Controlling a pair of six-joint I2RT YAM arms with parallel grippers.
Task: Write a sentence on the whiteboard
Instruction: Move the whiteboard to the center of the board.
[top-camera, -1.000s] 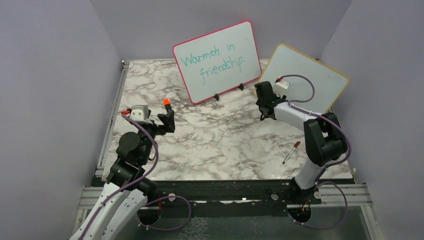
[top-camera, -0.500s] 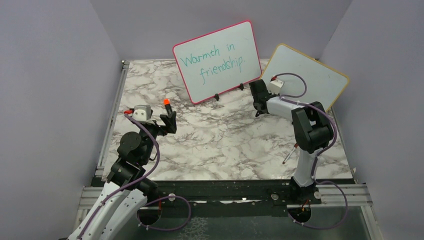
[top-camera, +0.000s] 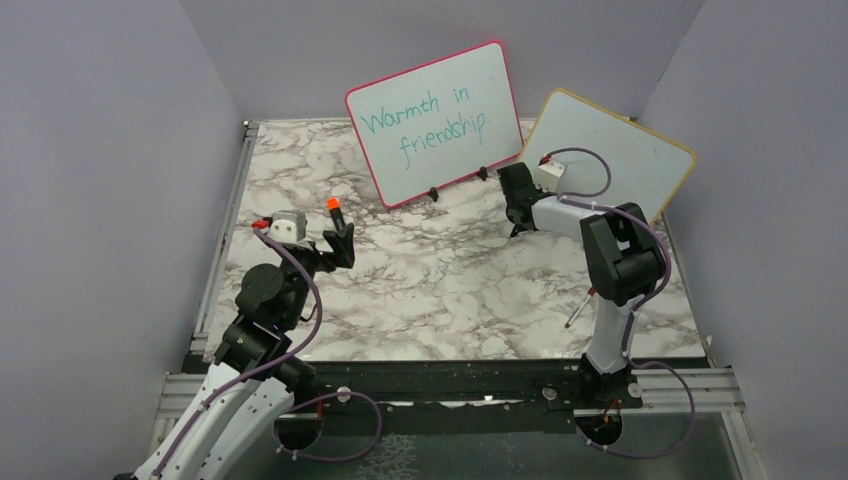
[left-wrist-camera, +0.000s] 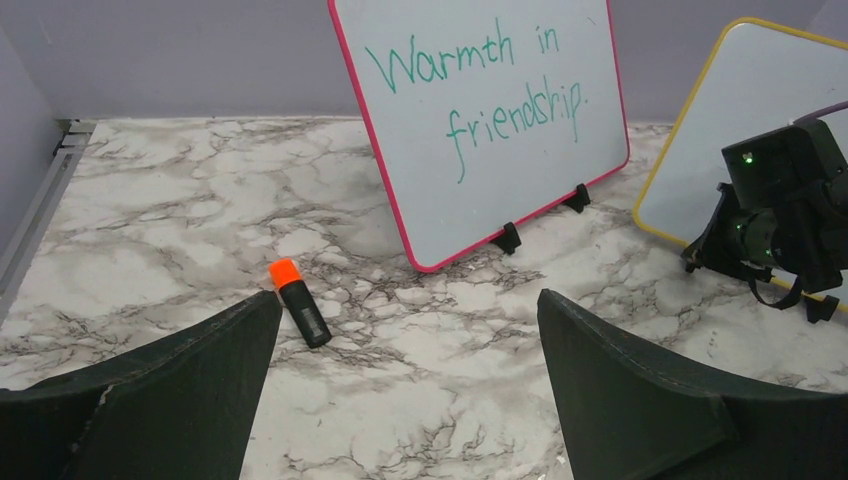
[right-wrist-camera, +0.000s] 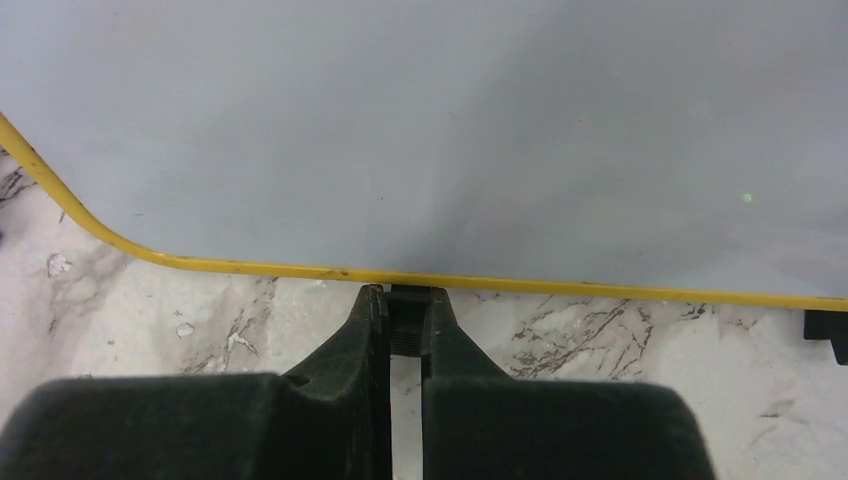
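Jaws: right gripper (right-wrist-camera: 405, 310) pinched on a black foot (right-wrist-camera: 408, 296) of the whiteboard (right-wrist-camera: 450, 130); left gripper (left-wrist-camera: 405, 330) wide apart, empty. Risk: the tiny hold slips or levers, tipping the board.

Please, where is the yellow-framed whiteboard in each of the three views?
Top external: the whiteboard stands upper right, tilted, behind the right arm.
Left wrist: the whiteboard is at the right edge, cut off.
Right wrist: the whiteboard fills the upper half.
Shared landmark: the right claw, shut on what looks like a black foot under its frame.
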